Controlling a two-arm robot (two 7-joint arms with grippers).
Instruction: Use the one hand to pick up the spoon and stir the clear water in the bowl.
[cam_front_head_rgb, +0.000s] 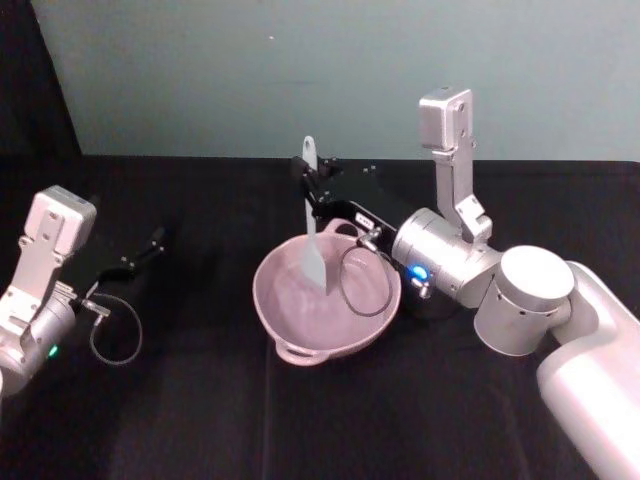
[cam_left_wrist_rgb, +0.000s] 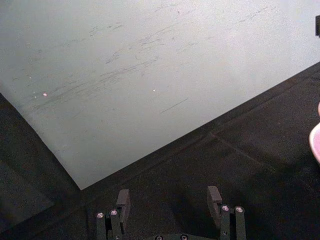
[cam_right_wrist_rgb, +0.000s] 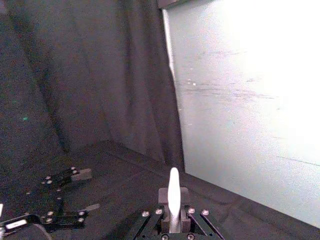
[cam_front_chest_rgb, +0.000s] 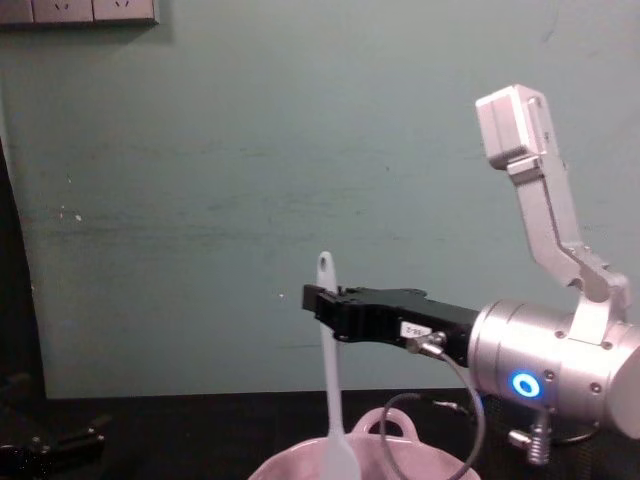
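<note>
My right gripper is shut on the upper handle of the white spoon, which hangs nearly upright. The spoon's pale head dips into the pink bowl at the table's middle. From the chest view the spoon stands straight down from the gripper into the bowl. In the right wrist view the spoon handle rises between the closed fingers. My left gripper rests open at the far left above the black table, its fingers spread apart with nothing between them.
A black cloth covers the table. A pale green wall stands behind it, with a dark curtain at the left. A black cable loop from the right wrist hangs over the bowl.
</note>
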